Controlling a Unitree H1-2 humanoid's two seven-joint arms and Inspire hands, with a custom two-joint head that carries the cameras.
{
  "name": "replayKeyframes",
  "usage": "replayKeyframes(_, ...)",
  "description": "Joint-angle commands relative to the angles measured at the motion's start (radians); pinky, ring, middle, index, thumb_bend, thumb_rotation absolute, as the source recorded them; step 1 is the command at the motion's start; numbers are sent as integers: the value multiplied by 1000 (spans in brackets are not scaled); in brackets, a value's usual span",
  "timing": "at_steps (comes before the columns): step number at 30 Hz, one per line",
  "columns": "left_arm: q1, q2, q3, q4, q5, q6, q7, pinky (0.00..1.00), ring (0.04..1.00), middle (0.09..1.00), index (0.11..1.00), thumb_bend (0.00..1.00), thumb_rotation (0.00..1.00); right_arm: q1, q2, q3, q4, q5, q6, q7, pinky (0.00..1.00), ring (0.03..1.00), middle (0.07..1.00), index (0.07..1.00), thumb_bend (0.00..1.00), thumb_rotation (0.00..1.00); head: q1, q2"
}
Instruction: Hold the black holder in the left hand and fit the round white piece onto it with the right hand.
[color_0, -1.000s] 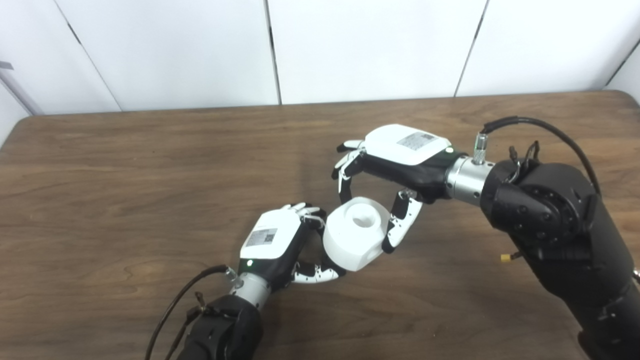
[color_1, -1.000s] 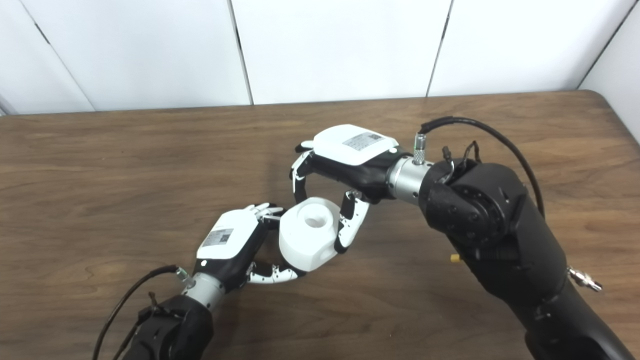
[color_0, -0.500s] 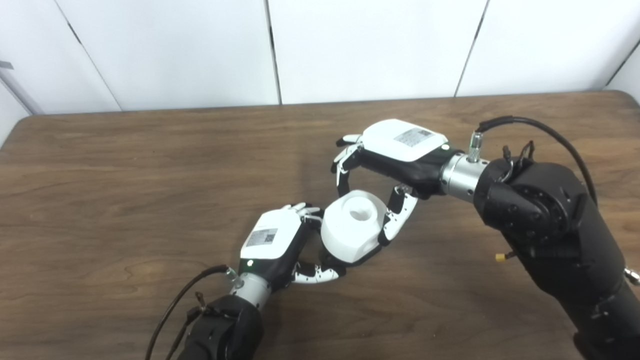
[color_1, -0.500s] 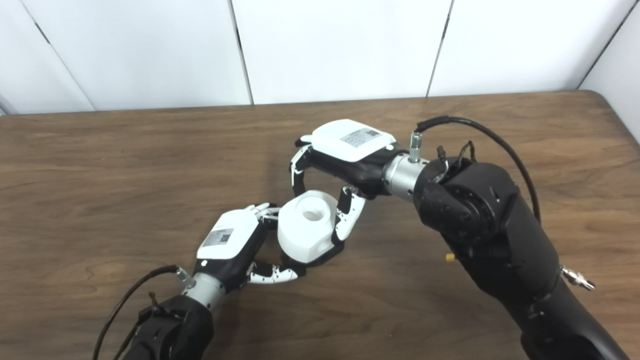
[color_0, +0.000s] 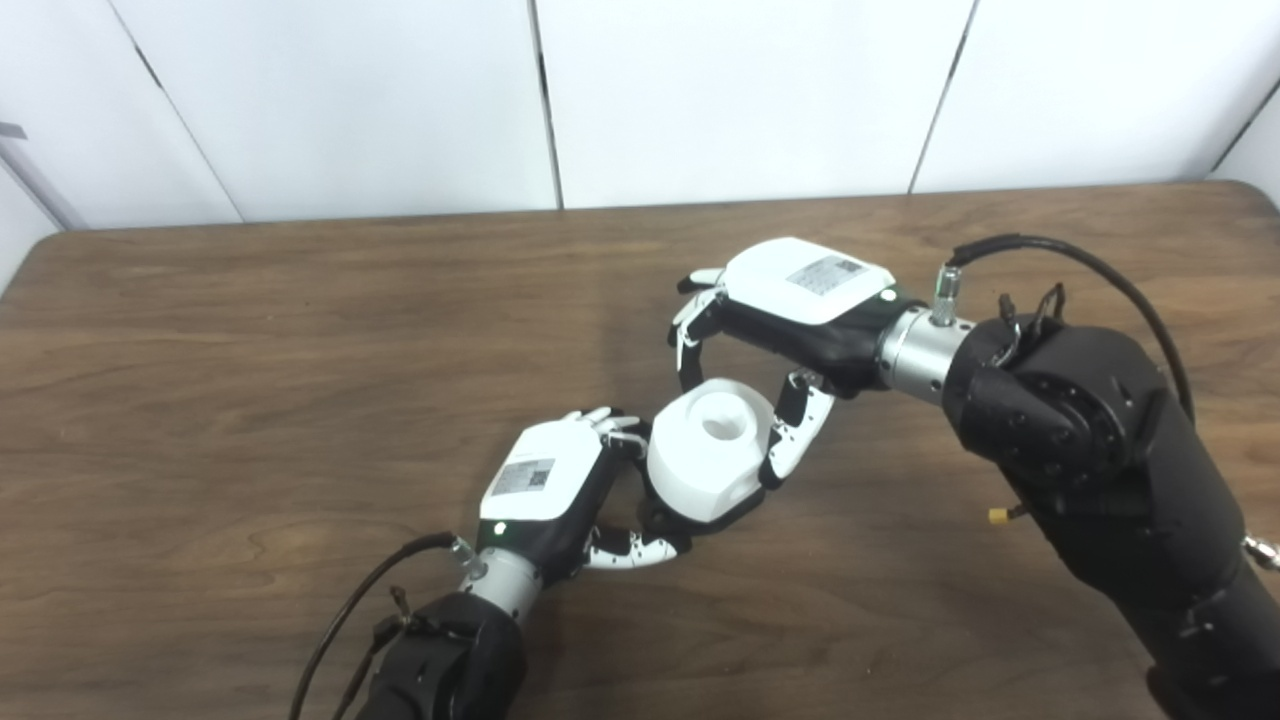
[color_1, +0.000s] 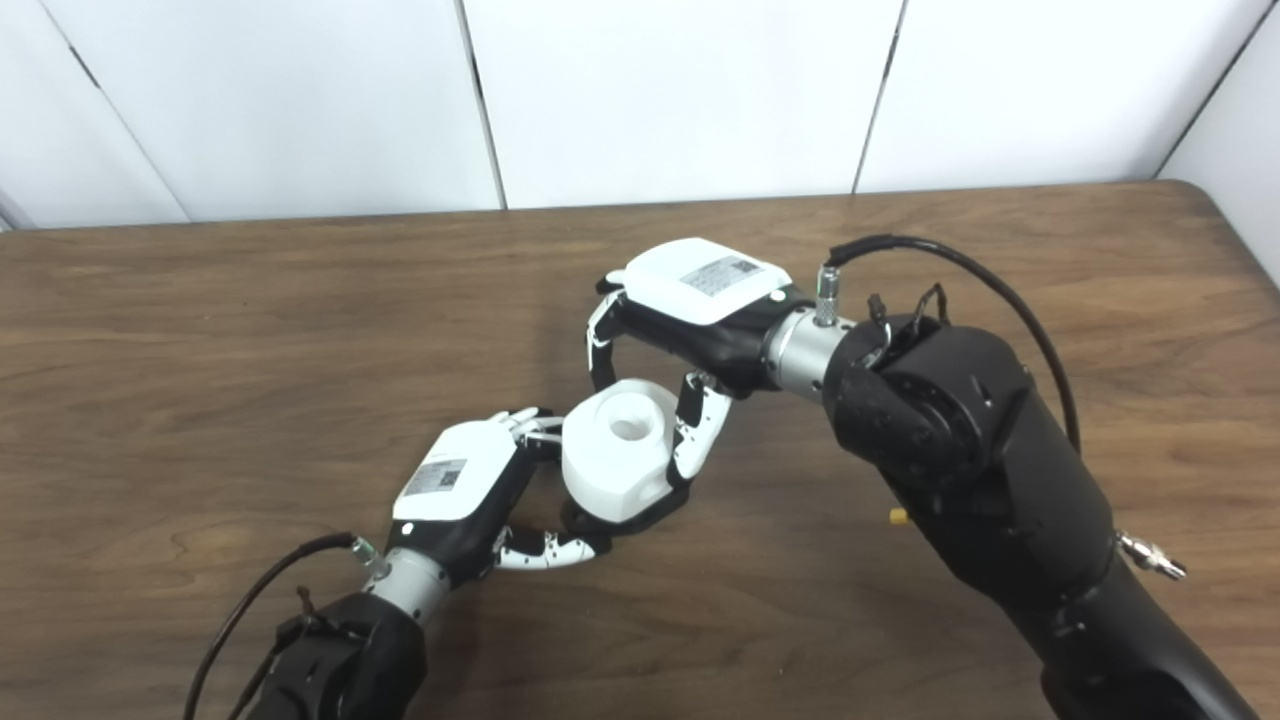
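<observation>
— Holding what, left hand (color_0: 545, 480)?
— My fingers wrap the black holder (color_0: 700, 517); the white piece (color_0: 708, 450) sits on it.
— Right hand (color_0: 790, 320)?
— Pinching that white piece from above.

Holder (color_0: 722, 515): mostly hidden beneath the white piece (color_0: 708, 452); only a dark rim shows.
Left hand (color_0: 545, 488): fingertips hidden behind the piece; grip on the holder not discernible.
Both arms: cut off at the bottom edge.
Table (color_0: 200, 400): right corner cropped.
</observation>
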Motion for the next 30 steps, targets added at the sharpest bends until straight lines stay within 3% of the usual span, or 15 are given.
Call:
replayKeyframes(1, 45, 11, -19, 22, 5, 38, -79, 912, 915, 839, 494, 502, 49, -28, 1, -8, -6, -1, -23, -20, 860, 946, 795, 483, 523, 130, -1, 1)
replayKeyframes(30, 39, -2, -32, 12, 18, 62, -90, 915, 913, 841, 494, 500, 54, 1, 10, 25, 29, -26, -62, -26, 844, 935, 785, 482, 523, 128, 1, 9)
